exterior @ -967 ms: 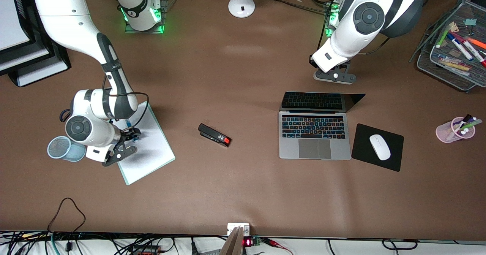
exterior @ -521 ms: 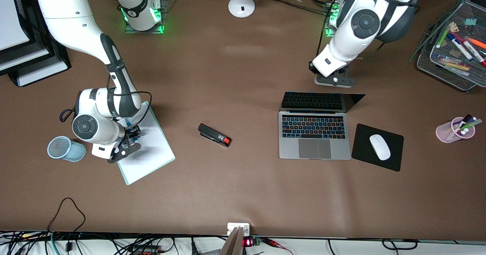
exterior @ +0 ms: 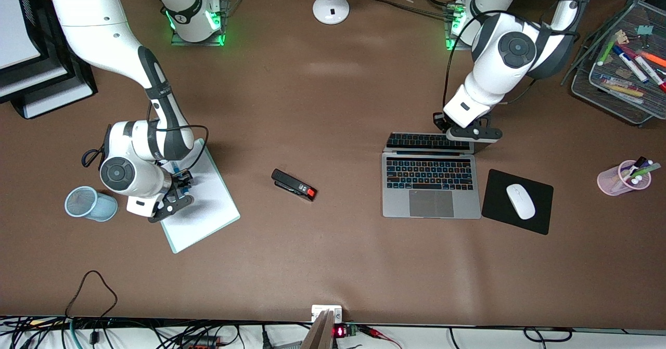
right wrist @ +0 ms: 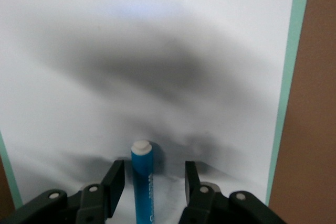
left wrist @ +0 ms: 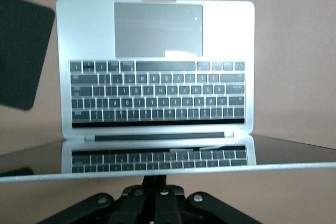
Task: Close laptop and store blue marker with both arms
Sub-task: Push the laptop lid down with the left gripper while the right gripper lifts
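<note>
The laptop [exterior: 431, 188] lies open toward the left arm's end of the table, its lid [exterior: 427, 141] still nearly upright. My left gripper [exterior: 471, 133] is shut, against the lid's top edge. In the left wrist view the lid's edge [left wrist: 168, 171] crosses just above my left gripper [left wrist: 157, 203], and the keyboard [left wrist: 157, 93] shows past it. The blue marker [right wrist: 143, 182] lies on a white board [exterior: 208, 208]. My right gripper [right wrist: 154, 182] is open, low over the board, with one finger on each side of the marker. It also shows in the front view [exterior: 178, 181].
A blue mesh cup [exterior: 88, 203] lies beside the right arm's wrist. A black stapler [exterior: 294, 184] is mid-table. A black mouse pad [exterior: 541, 219] with a white mouse [exterior: 520, 201] lies beside the laptop. A pink cup of markers [exterior: 616, 180] and a wire tray [exterior: 609, 94] are at the left arm's end.
My left gripper has come down onto the lid's top edge, and the lid has tipped a little toward the keyboard. My right gripper shifted slightly over the board, then stayed put.
</note>
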Robot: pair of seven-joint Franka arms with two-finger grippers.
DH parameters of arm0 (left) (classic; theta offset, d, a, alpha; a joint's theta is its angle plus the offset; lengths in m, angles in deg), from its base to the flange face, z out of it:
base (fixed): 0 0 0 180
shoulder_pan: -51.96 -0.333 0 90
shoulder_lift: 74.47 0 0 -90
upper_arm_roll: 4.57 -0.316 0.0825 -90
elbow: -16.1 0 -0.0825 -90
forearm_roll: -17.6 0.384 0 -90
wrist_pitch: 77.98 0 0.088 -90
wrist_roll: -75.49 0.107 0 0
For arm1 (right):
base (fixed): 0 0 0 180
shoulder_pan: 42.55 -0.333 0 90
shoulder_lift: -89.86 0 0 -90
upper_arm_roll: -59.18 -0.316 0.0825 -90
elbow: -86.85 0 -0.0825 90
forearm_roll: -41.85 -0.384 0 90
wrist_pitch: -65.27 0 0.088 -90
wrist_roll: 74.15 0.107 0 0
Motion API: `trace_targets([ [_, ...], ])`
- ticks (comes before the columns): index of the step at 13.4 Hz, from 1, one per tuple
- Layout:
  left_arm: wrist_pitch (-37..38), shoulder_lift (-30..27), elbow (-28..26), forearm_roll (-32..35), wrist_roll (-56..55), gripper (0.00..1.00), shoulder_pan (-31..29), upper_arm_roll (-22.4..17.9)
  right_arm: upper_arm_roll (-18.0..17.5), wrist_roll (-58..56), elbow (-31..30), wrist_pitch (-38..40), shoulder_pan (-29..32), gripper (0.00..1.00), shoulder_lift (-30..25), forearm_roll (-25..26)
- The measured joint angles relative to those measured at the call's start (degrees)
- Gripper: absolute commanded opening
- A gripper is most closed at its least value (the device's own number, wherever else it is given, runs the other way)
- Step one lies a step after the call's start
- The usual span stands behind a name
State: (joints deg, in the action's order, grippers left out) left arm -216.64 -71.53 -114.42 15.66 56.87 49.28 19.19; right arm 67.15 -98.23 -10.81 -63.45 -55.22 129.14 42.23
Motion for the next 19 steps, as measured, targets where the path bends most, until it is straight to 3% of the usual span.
trace_targets([
  [3, -3.12, 1.59, 0.26, 5.96, -0.44, 0.00, -0.49, -0.02, 0.01, 0.00, 0.00, -0.10, 0.01, 0.41, 0.00, -0.03],
  [9, -11.83, 6.11, 0.66, 6.61, -0.44, 0.00, -1.58, -0.05, 0.00, 0.00, 0.03, -0.31, 0.01, 0.34, 0.00, -1.38],
  [19, -19.57, 20.28, 8.13, 7.71, -0.34, 0.00, -1.76, -1.29, -0.30, 0.00, 0.26, -0.55, -0.01, 0.08, -0.01, -1.43],
])
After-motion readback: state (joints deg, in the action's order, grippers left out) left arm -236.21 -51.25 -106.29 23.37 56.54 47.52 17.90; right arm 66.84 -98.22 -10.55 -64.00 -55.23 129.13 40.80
